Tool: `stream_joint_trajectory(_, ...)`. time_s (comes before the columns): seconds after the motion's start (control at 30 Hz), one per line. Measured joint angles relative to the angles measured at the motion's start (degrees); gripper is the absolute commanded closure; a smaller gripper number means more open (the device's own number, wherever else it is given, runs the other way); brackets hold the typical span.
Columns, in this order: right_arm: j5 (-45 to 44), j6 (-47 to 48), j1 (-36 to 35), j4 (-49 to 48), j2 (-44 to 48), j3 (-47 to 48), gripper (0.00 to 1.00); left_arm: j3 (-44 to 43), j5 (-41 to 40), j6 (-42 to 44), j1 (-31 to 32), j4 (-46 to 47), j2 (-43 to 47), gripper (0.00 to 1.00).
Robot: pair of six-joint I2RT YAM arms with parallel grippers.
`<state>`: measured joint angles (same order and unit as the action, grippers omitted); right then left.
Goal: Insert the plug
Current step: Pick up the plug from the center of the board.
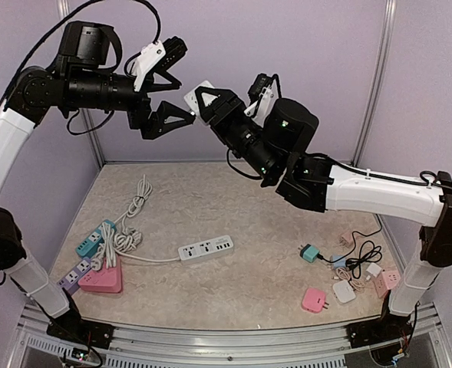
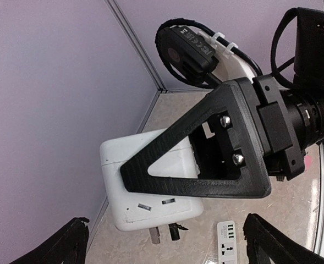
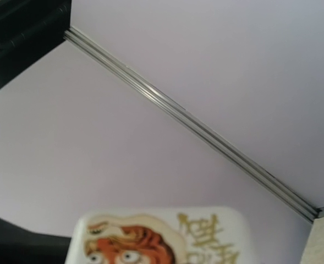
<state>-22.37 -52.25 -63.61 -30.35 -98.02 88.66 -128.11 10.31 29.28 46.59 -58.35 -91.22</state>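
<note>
Notes right jaws clenched on the white plug (image 2: 126,212), prongs (image 2: 162,234) left exposed for insertion, left jaws released wide and just clear of it, both high over the worktop (image 1: 272,230), well apart from the white power strip (image 1: 206,249), judged the likely socket.

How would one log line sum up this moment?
left gripper: open | right gripper: gripping white plug, raised | white power strip: on table | insertion: not done
</note>
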Motion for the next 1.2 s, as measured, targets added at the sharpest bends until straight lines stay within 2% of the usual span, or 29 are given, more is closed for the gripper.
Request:
stream_joint_trajectory(0.27,0.33,0.55,0.00,0.52,0.00,0.00,1.00,0.70,-0.11,2.03,0.11,-0.59,1.68,0.01)
stream_joint_trajectory(0.5,2.32,0.11,0.00,0.61,0.02,0.33,1.00,1.22,-2.45,2.32,0.76,1.60,-0.90,0.01)
stream_joint_trajectory(0.73,3.72,-0.68,0.00,0.68,0.00,0.44,1.00,1.44,-4.57,2.54,0.83,3.78,-2.54,0.09)
stream_joint_trajectory(0.87,4.59,-1.73,0.00,0.66,0.00,0.59,1.00,1.46,-4.98,3.13,0.87,4.37,-2.84,0.25)
stream_joint_trajectory(1.0,4.57,-2.56,0.09,0.72,-0.02,0.76,1.00,1.57,-4.81,3.52,1.25,4.37,-3.28,0.48)
stream_joint_trajectory(1.03,4.35,-2.75,0.15,0.68,-0.02,0.81,1.00,1.60,-4.83,3.23,1.31,4.44,-3.30,0.58)
stream_joint_trajectory(1.2,4.33,-2.97,0.28,0.74,-0.09,1.09,1.00,1.60,-4.66,2.89,1.29,4.72,-3.34,0.93)
